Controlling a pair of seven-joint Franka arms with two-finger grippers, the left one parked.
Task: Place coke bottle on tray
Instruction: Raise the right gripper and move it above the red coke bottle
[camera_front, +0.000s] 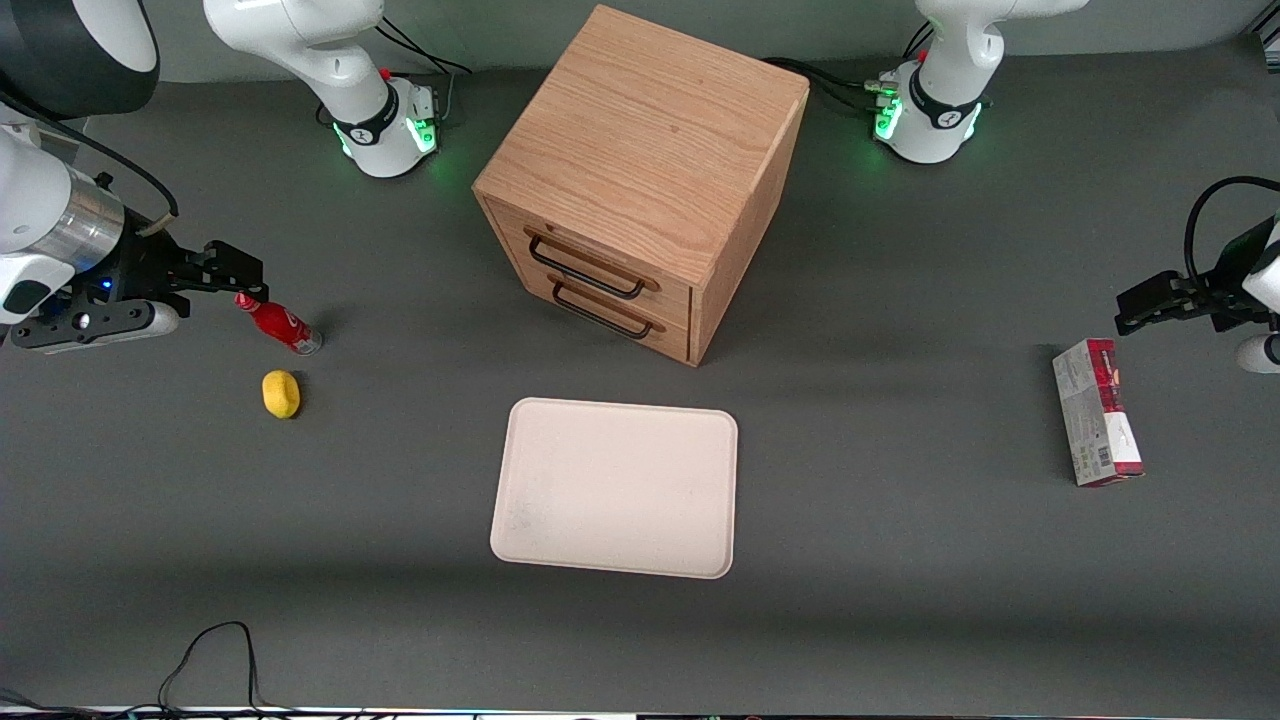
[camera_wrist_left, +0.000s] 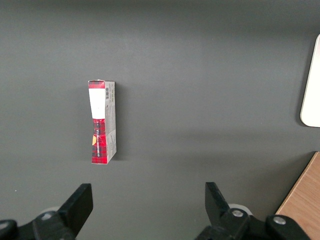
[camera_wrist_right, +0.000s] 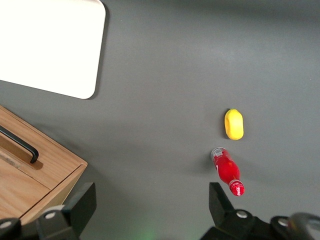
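The coke bottle (camera_front: 281, 325) is a small red bottle with a red cap. It lies on its side on the grey table at the working arm's end. It also shows in the right wrist view (camera_wrist_right: 227, 170). My right gripper (camera_front: 245, 278) is open and empty, held above the table by the bottle's cap. In the right wrist view the gripper (camera_wrist_right: 151, 201) has its jaws wide apart, and the cap lies just outside one finger (camera_wrist_right: 218, 201). The pale beige tray (camera_front: 617, 487) lies flat in the middle of the table, nearer the front camera than the cabinet, and nothing is on it. It also shows in the right wrist view (camera_wrist_right: 50, 45).
A yellow lump (camera_front: 281, 393) lies beside the bottle, nearer the front camera, and shows in the right wrist view (camera_wrist_right: 234, 124). A wooden two-drawer cabinet (camera_front: 640, 170) stands mid-table. A red-and-grey carton (camera_front: 1097, 425) lies toward the parked arm's end.
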